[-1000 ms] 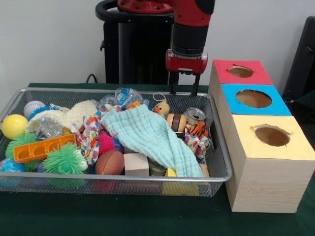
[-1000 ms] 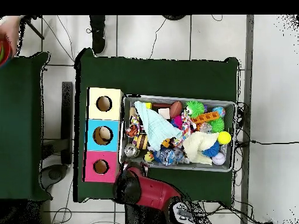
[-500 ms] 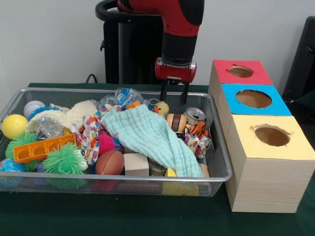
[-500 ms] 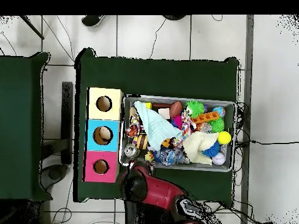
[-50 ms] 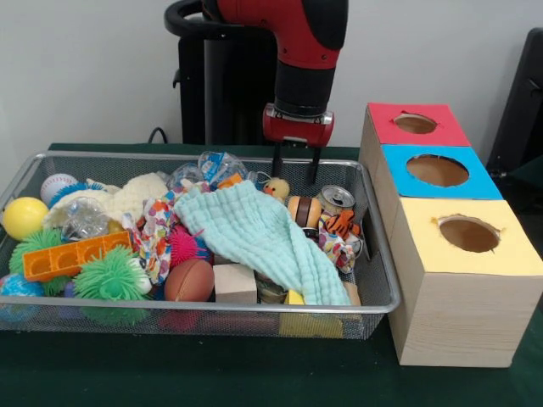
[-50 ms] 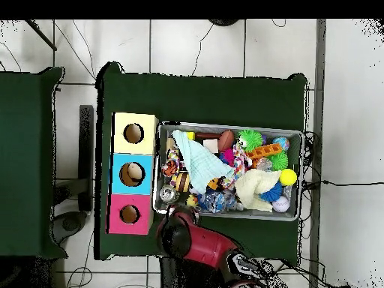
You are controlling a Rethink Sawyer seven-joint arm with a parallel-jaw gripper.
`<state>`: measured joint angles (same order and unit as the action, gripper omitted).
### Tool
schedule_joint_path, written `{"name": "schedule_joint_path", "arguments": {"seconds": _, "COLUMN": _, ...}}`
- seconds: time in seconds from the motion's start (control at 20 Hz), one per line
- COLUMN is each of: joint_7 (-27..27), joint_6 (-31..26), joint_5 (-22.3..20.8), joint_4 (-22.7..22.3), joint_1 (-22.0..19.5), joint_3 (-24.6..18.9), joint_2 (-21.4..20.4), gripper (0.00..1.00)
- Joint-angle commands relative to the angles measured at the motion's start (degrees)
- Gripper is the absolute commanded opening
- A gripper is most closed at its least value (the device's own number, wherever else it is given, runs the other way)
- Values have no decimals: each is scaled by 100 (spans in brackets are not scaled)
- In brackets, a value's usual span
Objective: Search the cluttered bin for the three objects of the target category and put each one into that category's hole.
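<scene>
The wire bin [image 5: 373, 254] sits packed on the green worktop [image 6: 202, 94], and the target category is not shown by anything here, so which three toys count cannot be told; the likeliest candidate under attention is the little yellow duck [image 5: 277, 188], lying at the bin's far rim beside the mint cloth [image 5: 254, 233]; the hand [image 5: 293, 166] now hangs right above that duck, its two dark prongs apart and carrying nothing; a second ago it stood further toward the boxes, near the red box [image 5: 407, 136], and it has slid across and dipped toward the bin's far edge; that reads as an approach to a pick, with no sorting done yet; just beside the duck sit a striped brown barrel toy [image 5: 303, 210], a drinks can [image 5: 337, 199] and a tiger figure [image 5: 341, 224], all crowded close, so a clean descent looks tight; the cloth drapes over the bin's middle and may hide more; the blue box [image 5: 437, 182] and yellow box [image 5: 475, 254] wait alongside; the overhead view shows the red arm [image 6: 199, 244] covering that corner.
</scene>
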<state>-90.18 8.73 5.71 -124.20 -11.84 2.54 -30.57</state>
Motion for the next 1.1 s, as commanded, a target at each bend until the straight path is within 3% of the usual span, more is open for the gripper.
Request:
{"name": "schedule_joint_path", "arguments": {"seconds": 0.05, "joint_7": -1179, "joint_6": -129, "joint_5": 396, "joint_4": 784, "joint_1": -264, "joint_3": -56, "joint_2": 449, "gripper": 100}}
{"name": "schedule_joint_path", "arguments": {"seconds": 0.3, "joint_7": -1071, "joint_6": -589, "joint_5": 453, "joint_4": 800, "joint_1": -214, "joint_3": -10, "joint_2": 312, "gripper": 100}}
{"name": "schedule_joint_path", "arguments": {"seconds": 0.65, "joint_7": -825, "joint_6": -1839, "joint_5": 472, "joint_4": 925, "joint_1": -148, "joint_3": 42, "joint_2": -35, "gripper": 100}}
{"name": "schedule_joint_path", "arguments": {"seconds": 1.1, "joint_7": -788, "joint_6": -2321, "joint_5": 314, "joint_4": 1042, "joint_1": -170, "joint_3": -13, "joint_2": -218, "gripper": 100}}
